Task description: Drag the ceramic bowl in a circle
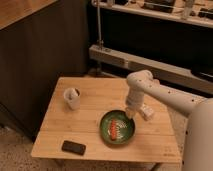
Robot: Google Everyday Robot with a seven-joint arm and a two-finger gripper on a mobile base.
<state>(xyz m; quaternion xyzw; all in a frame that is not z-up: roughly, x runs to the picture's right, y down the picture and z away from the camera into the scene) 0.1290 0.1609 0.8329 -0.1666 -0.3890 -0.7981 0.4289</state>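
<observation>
Tool (131,114) at the far-right rim of the bowl (125,132) | grip: we cannot tell | bowl near front edge of the surface (100,99)

A small light-wood desk (90,125) stands on a pale speckled floor (12,150). Behind it, a dark wall (45,50) rises under a wooden counter (20,10); a grey metal rail (150,67) and a thin pole (99,25) are at the back. The gripper (131,114) hangs over the desk's right half.
</observation>
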